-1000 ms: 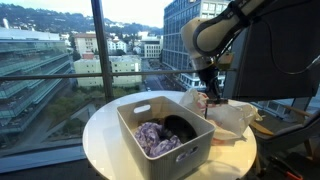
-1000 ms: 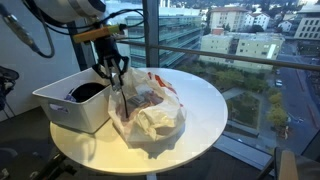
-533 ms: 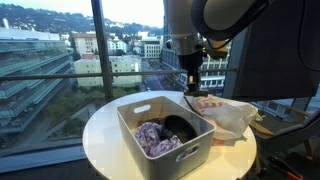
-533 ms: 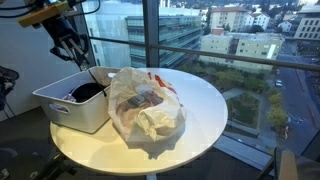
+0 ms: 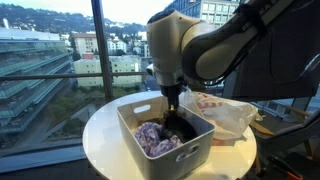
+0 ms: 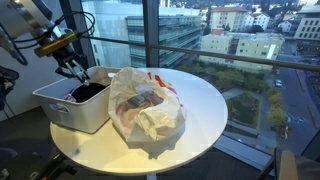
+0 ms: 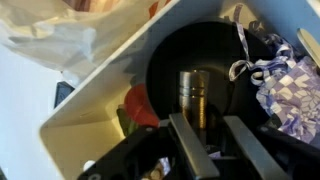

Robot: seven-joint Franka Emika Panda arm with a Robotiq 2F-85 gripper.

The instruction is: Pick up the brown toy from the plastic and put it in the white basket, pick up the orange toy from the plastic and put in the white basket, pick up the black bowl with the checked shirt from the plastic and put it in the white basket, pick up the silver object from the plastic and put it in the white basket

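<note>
Gripper hung low over the white basket, its two fingers standing close together with only a narrow dark gap between them. Whether they pinched anything could not be told from the wrist view. In an exterior view the gripper sat just above the basket's rim.

Reading the wrist view from the left: the crumpled plastic lay outside the basket, just beside its wall. Inside that wall the orange toy sat near the corner. Next came the silver object, a short upright-looking cylinder seen against the black bowl, just past the fingertips. It could not be made out whether it rested in the bowl or hung from the fingers. Farthest right, the checked shirt was bunched over the bowl's edge.

The silver object looked like smooth metal, so it was probably stiff, fairly light and inclined to slip. The sound hold would be across its round side near mid-length, squeezed firmly. Dropped into the bowl, it would likely roll rather than break.
</note>
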